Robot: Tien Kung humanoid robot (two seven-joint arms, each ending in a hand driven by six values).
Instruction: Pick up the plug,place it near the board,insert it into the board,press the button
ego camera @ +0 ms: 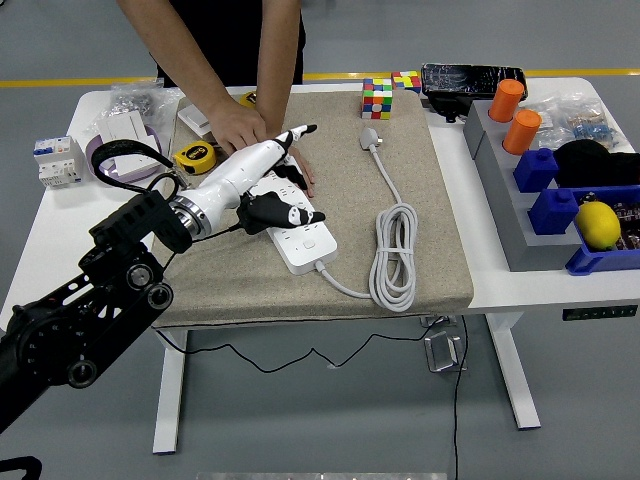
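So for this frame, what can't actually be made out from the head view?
- Black plug: hidden under the left hand, so whether it sits in the power strip can't be told.
- The person's hand on the strip's far end: mostly hidden behind the robot's fingers.
- Right arm: out of frame.

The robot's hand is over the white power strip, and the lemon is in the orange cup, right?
Not quite. In the head view the left robot hand is over the white power strip, but the lemon sits in a blue bin, not an orange cup.
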